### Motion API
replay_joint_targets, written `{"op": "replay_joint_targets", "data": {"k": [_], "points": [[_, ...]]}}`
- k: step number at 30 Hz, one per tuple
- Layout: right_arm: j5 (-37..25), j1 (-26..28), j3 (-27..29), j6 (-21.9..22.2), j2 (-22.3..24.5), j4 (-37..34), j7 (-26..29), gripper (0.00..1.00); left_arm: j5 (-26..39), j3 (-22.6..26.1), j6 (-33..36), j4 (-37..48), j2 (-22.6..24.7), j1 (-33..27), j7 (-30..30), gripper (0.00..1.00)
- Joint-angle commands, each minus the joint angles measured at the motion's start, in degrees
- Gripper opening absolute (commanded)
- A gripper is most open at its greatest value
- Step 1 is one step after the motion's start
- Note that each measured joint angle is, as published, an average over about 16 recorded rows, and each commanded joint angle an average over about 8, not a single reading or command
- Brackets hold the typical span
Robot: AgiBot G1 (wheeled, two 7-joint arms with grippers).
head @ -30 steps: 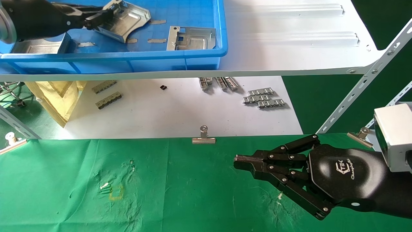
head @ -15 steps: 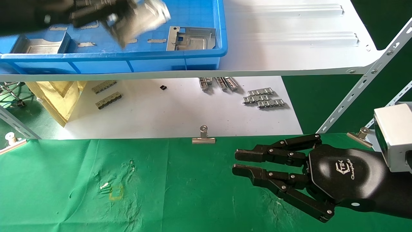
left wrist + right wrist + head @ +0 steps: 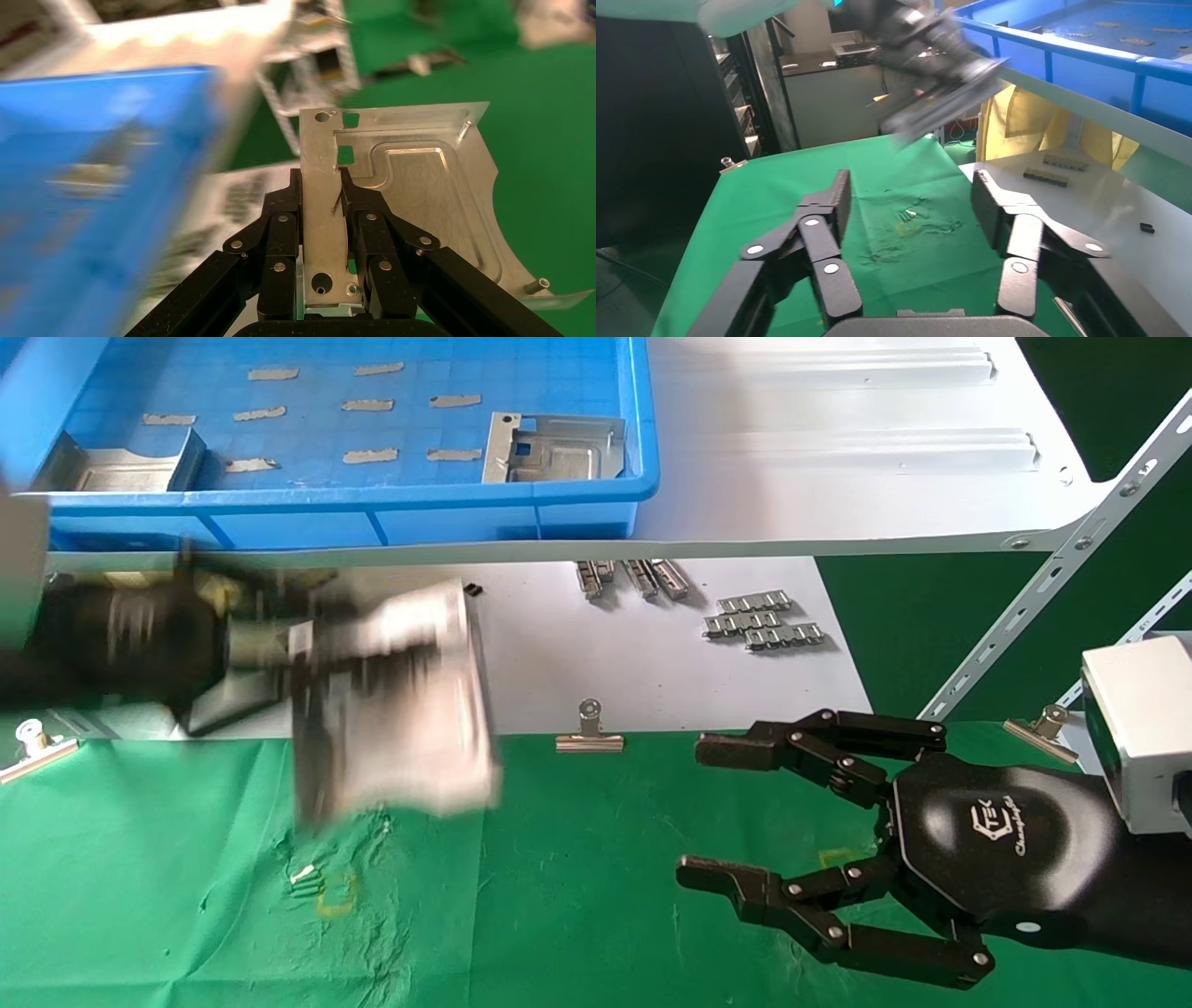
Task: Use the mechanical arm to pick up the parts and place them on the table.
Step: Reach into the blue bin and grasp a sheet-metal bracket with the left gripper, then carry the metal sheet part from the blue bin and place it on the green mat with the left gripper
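My left gripper (image 3: 279, 649) is shut on the bent edge of a silver stamped part (image 3: 391, 700) and holds it in the air over the far left edge of the green table (image 3: 577, 896). In the left wrist view the fingers (image 3: 281, 232) pinch the part's flange, and the plate (image 3: 422, 189) sticks out beyond my left gripper (image 3: 321, 184). Two more parts (image 3: 554, 449) (image 3: 116, 467) lie in the blue tray (image 3: 372, 500). My right gripper (image 3: 698, 810) is open and empty well above the cloth at the right; in its wrist view (image 3: 911, 189) the left arm's part (image 3: 933, 91) shows farther off.
The white shelf (image 3: 838, 449) carries the tray, with a slanted post (image 3: 1052, 579) at the right. Ribbed metal strips (image 3: 759, 621) lie on the white sheet below. Binder clips (image 3: 589, 733) hold the cloth edge. A yellow square mark (image 3: 337, 894) sits on wrinkled cloth under the part.
My left arm has lifted the part out of the blue tray and swung it down and forward over the table edge. My right gripper has opened partway.
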Motion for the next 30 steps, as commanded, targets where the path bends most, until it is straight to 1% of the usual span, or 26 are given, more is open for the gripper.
{"op": "replay_joint_targets", "data": {"k": [1,3,6,10,13,14,21,22,30], "points": [[0.0,0.0,0.0,0.0,0.0,0.0,0.0,1.0,-3.99,2.57,-0.28,-7.08,-3.61,3.78,0.52,0.0],[0.0,0.0,0.0,0.0,0.0,0.0,0.0,1.0,-2.87,4.93,-0.63,-7.17,-4.88,4.58,3.84,0.0],[0.0,0.0,0.0,0.0,0.0,0.0,0.0,1.0,0.5,8.14,-1.03,-4.95,-5.25,4.88,9.88,0.0],[0.0,0.0,0.0,0.0,0.0,0.0,0.0,1.0,4.66,11.56,-1.54,-0.05,-4.07,4.97,16.68,0.0],[0.0,0.0,0.0,0.0,0.0,0.0,0.0,1.0,6.57,13.27,-1.89,4.44,-2.43,5.02,20.03,0.0],[0.0,0.0,0.0,0.0,0.0,0.0,0.0,1.0,6.97,13.66,-2.03,6.02,-1.81,5.01,20.94,0.05],[0.0,0.0,0.0,0.0,0.0,0.0,0.0,1.0,7.84,14.56,-3.73,15.96,2.18,4.53,26.08,0.92],[0.0,0.0,0.0,0.0,0.0,0.0,0.0,1.0,7.83,14.53,-4.0,17.17,2.67,4.4,26.68,1.0],[0.0,0.0,0.0,0.0,0.0,0.0,0.0,1.0,7.45,14.2,-4.16,23.56,5.62,2.97,30.66,1.0]]}}
